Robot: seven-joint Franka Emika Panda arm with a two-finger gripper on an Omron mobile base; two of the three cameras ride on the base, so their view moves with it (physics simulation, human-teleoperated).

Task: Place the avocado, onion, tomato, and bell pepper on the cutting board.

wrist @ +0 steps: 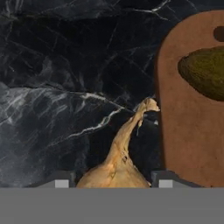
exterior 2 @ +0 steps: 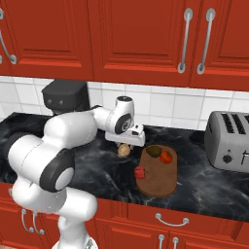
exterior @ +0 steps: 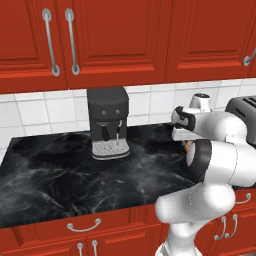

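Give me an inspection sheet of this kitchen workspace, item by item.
Surface: black marble counter.
Job's things: cutting board holds avocado and tomato; red bell pepper at its left edge; onion held in the gripper above the counter beside the board.
Clutter: coffee machine, toaster.
Grippers: gripper with a finger either side of the onion.
Cables: nothing seen.
Surroundings: red cabinets, white tile wall.
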